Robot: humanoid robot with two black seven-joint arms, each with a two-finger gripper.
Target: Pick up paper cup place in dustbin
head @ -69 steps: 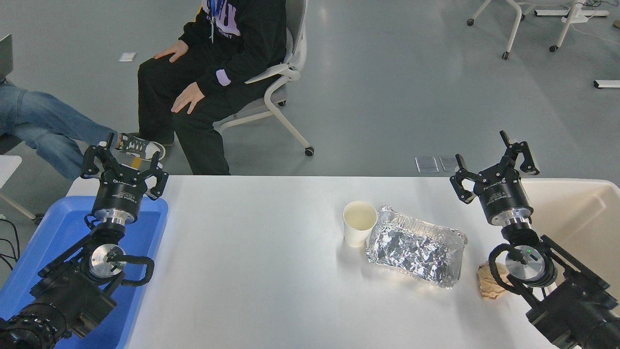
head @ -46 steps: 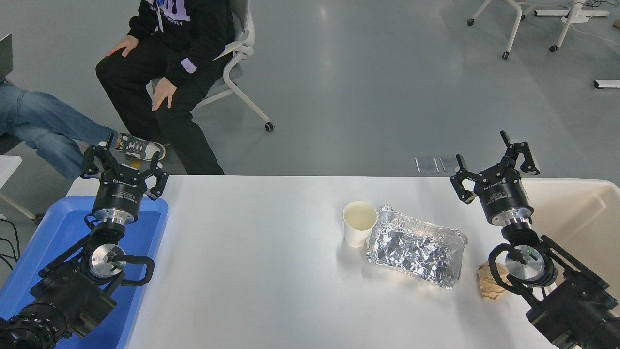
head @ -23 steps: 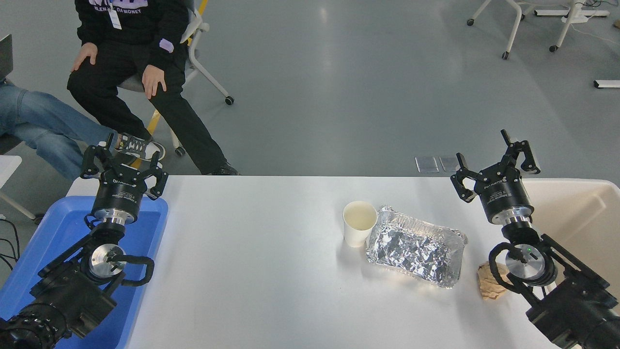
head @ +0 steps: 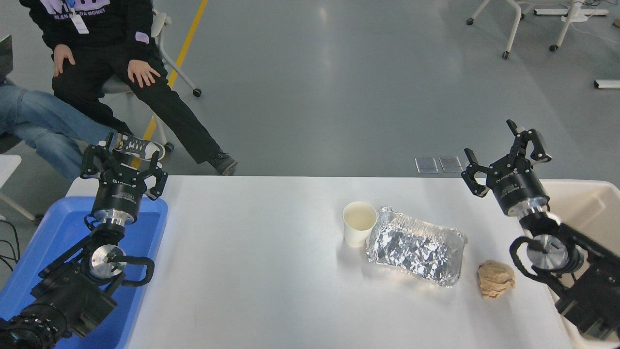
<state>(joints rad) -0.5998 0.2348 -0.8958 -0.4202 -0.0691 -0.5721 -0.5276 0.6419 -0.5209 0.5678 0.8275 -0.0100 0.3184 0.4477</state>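
Note:
The white paper cup (head: 359,223) stands upright on the white table (head: 252,271), right of centre, touching the left end of a foil tray (head: 415,245). The cream-beige dustbin (head: 588,208) sits at the table's right edge, partly behind my right arm. My right gripper (head: 507,151) is open and empty, raised above the table's far right corner, well right of the cup. My left gripper (head: 123,157) is open and empty, parked at the far left over the blue tray.
A crumpled brown paper ball (head: 495,285) lies right of the foil tray, near my right arm. A blue plastic tray (head: 53,237) sits at the left edge. A person (head: 111,58) on a wheeled chair and another person's legs (head: 43,126) are beyond the table's far left.
My right arm has shifted right and slightly up, uncovering the brown paper ball. The seated person has rolled away to the upper left. The cup has not moved.

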